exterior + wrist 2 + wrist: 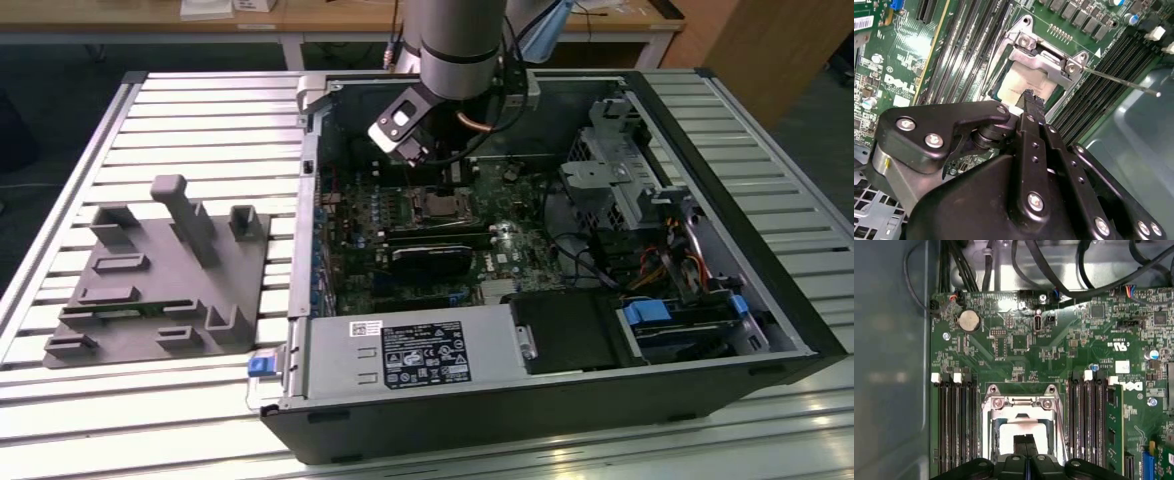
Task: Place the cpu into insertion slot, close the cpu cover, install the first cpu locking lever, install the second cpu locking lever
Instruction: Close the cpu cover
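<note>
Silver cpu cover (1021, 401) over pale cpu (1013, 427) in insertion slot (995, 436), tool (1026, 441) tips together just above, perhaps touching it

One open computer case (400, 420) lies on one slatted bench (174, 110). One grey moulded fixture (154, 285) sits at the exterior view's left, and one robot arm (461, 45) enters at the upper middle of that view. On the one motherboard (1054, 350) there is one insertion slot (1021, 401) with one cpu (1006, 432) in it. Two bright screws (998, 402) sit on its metal bracket, and two banks of memory slots (956, 425) flank it, one on each side. There is also one coin battery (970, 320). One thin metal rod (1119, 82) shows in the second wrist view. One gripper (1025, 440) carries two fingers (1020, 442).
</note>
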Robot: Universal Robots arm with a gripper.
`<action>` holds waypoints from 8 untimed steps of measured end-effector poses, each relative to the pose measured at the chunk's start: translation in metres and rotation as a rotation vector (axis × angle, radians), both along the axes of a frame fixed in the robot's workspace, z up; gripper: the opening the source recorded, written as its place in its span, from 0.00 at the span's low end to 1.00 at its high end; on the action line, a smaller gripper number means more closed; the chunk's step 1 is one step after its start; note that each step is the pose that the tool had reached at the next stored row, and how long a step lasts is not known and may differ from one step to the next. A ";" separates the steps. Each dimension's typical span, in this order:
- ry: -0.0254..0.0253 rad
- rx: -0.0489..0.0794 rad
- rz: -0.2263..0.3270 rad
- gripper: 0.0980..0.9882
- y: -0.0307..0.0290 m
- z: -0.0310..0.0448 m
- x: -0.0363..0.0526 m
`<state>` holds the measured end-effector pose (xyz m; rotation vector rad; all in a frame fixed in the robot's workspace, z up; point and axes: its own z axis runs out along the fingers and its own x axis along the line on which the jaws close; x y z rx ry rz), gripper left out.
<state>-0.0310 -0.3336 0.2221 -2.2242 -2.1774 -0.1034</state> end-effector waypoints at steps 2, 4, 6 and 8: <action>0.0000 0.000 0.000 0.01 0.0000 0.0000 -0.0002; 0.0000 0.000 0.000 0.01 0.0000 -0.0001 -0.0002; 0.0000 0.000 0.001 0.01 0.0000 -0.0001 -0.0002; 0.0000 0.000 0.016 0.01 0.0000 -0.0001 -0.0002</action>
